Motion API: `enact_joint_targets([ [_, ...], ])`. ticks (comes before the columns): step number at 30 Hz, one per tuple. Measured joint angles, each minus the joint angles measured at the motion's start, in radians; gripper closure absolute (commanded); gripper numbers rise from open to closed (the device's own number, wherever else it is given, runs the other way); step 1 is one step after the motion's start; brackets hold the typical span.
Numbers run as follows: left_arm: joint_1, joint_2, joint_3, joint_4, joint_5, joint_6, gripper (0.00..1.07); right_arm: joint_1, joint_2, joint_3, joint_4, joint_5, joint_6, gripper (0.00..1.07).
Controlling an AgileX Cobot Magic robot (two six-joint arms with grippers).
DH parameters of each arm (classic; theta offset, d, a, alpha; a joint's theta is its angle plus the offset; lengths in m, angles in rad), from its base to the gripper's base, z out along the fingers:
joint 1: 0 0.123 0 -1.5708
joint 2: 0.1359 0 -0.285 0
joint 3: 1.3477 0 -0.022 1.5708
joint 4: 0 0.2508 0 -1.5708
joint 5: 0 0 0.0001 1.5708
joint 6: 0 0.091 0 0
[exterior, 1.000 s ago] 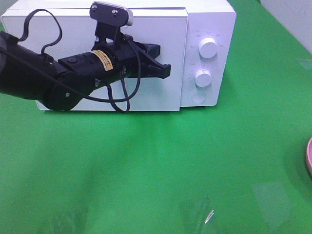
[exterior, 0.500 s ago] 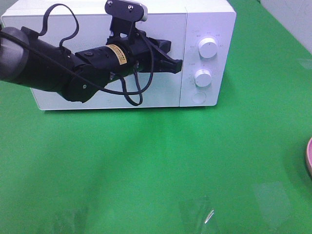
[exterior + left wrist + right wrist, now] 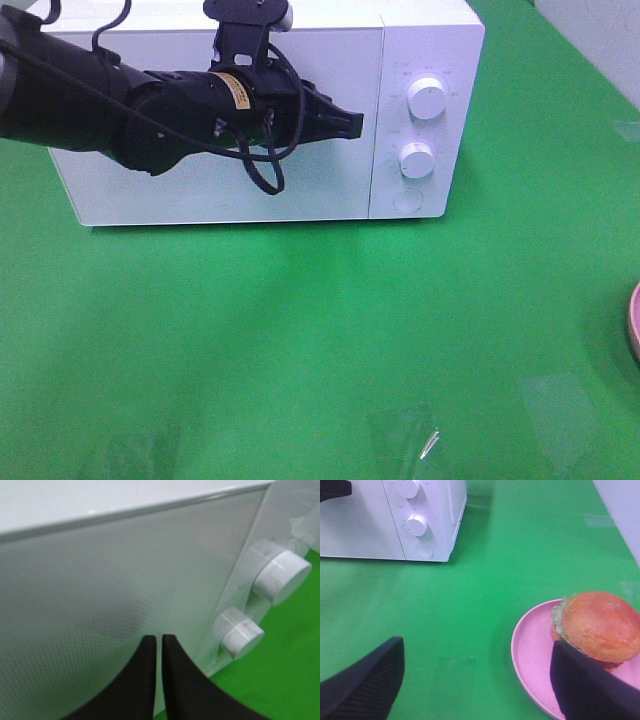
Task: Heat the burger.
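Burger (image 3: 600,626) on pink plate (image 3: 532,650), clear of wide-open, empty right gripper (image 3: 477,680) fingers: likely soft, light, layers slip; grip low across buns. Left gripper (image 3: 155,642) near-closed, empty, at microwave (image 3: 330,190) door.

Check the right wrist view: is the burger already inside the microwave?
No, the burger sits on the pink plate on the green table, well apart from the microwave, whose door is shut.

A white microwave (image 3: 300,110) sits at twelve o'clock on the green table (image 3: 320,340), door shut. The left gripper (image 3: 350,123) hovers before its door, at nine o'clock of two knobs (image 3: 420,130).
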Motion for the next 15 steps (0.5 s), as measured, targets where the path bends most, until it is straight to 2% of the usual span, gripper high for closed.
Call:
enact_joint_targets([
  [1,-0.015,-0.016,0.0,-0.002,0.074,0.0,0.53,0.0,0.0,0.0,0.0,0.0,0.0,0.31],
  [2,-0.015,-0.016,0.0,-0.002,0.074,0.0,0.53,0.0,0.0,0.0,0.0,0.0,0.0,0.31],
  [3,-0.035,-0.03,0.0,-0.002,0.139,0.0,0.29,0.0,0.0,0.0,0.0,0.0,0.0,0.31],
  [4,-0.035,-0.03,0.0,-0.002,0.139,0.0,0.29,0.0,0.0,0.0,0.0,0.0,0.0,0.31],
  [5,-0.052,-0.043,-0.001,-0.002,0.207,0.0,0.15,0.0,0.0,0.0,0.0,0.0,0.0,0.31],
  [6,-0.052,-0.043,-0.001,-0.002,0.207,0.0,0.15,0.0,0.0,0.0,0.0,0.0,0.0,0.31],
  [7,-0.066,-0.053,-0.001,0.004,0.276,0.0,0.08,0.0,0.0,0.0,0.0,0.0,0.0,0.31],
  [15,-0.087,-0.086,-0.001,0.007,0.524,0.0,0.08,0.0,0.0,0.0,0.0,0.0,0.0,0.31],
])
